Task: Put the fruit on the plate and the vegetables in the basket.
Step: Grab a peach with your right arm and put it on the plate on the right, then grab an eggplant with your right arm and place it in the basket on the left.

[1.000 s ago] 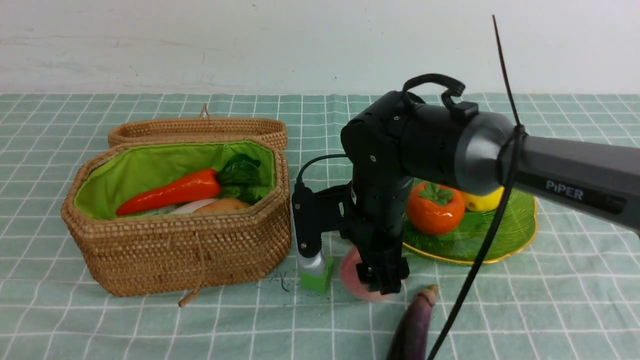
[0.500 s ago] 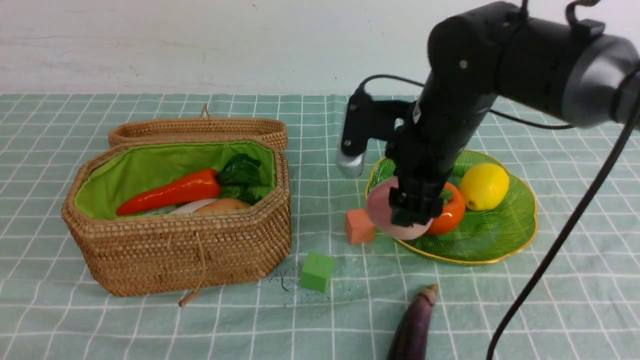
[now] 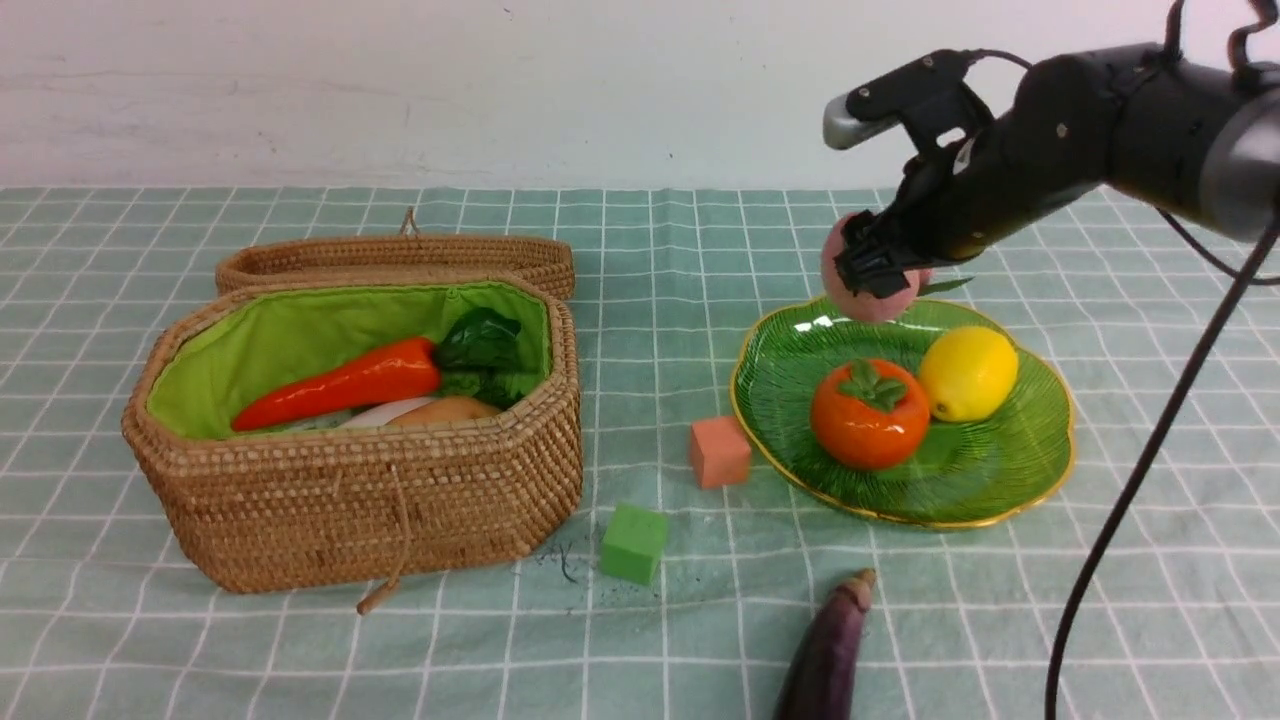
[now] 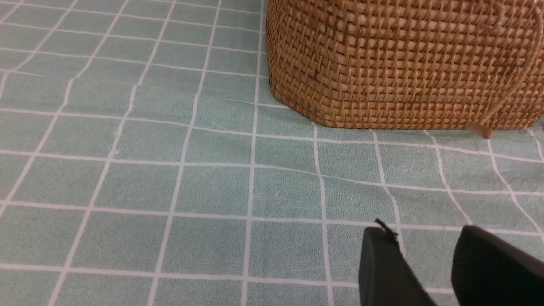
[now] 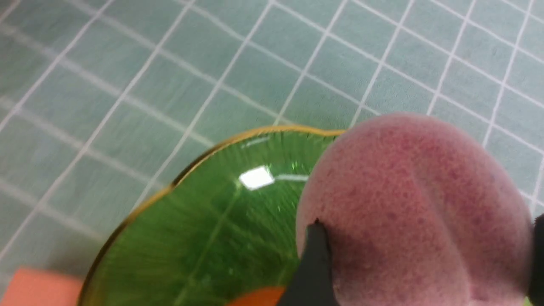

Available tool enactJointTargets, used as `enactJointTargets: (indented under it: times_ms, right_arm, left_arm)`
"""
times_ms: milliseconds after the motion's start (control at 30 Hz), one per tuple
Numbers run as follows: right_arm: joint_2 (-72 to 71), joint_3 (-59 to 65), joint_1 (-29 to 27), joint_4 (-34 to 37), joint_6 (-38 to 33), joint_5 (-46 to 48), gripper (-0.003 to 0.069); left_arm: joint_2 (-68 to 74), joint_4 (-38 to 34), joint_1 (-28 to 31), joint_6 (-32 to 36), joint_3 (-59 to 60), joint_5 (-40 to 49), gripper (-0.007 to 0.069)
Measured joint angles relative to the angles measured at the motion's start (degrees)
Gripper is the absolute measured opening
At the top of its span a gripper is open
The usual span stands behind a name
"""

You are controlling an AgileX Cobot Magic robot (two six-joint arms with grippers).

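A staged test bench — checked green tablecloth (image 3: 640, 650) against a bare white wall (image 3: 400, 90), toy produce.

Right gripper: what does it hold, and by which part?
The right gripper holds the fuzzy pink peach, its fingers pressing opposite sides.

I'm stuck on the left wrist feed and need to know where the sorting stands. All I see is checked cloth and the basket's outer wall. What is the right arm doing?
Observer: The right gripper holds the peach in the air, above the far side of the plate.
Operator: Is anything on that plate?
Observer: Yes, the persimmon and the lemon sit on it side by side.
Operator: Any vegetable outside the basket?
Observer: The eggplant lies on the cloth at the front view's lower edge. The red pepper is inside the basket.
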Motion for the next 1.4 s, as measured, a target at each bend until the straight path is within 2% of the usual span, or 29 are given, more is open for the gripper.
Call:
enactJointTargets:
  times_ms: [400, 533, 633, 967, 1100, 1233, 1400]
  right_arm:
    - [7.4, 0.0, 0.0, -1.3, 6.7, -6.5, 0.0581]
    - [7.4, 0.0, 0.0, -1.3, 7.8, -6.3, 0.0663]
    - [7.3, 0.0, 0.0, -1.3, 9.7, -4.9, 0.0680]
    - [-0.1, 0.0, 0.0, -2.5, 11.9, 1.6, 0.0631]
    - [-7.5, 0.0, 0.0, -1.2, 11.9, 9.0, 0.0614]
    - [-15.9, 0.0, 0.0, -0.4, 11.2, 23.3, 0.0573]
    - [-24.1, 3.5, 0.7, 0.3, 13.4, 35.0, 0.0536]
  left_arm:
    - [0.0, 0.0, 0.0, 0.0, 0.0, 0.0, 0.0239]
    - [0.0, 0.0, 0.0, 0.0, 0.0, 0.0, 0.0239]
    - [0.0, 0.0, 0.0, 0.0, 0.0, 0.0, 0.0239]
    - [0.0, 0.0, 0.0, 0.0, 0.0, 0.0, 0.0239]
    - [0.0, 0.0, 0.0, 0.0, 0.0, 0.0, 0.0239]
    - [0.0, 0.0, 0.0, 0.0, 0.0, 0.0, 0.0239]
    - [0.0, 0.0, 0.0, 0.0, 0.0, 0.0, 0.0239]
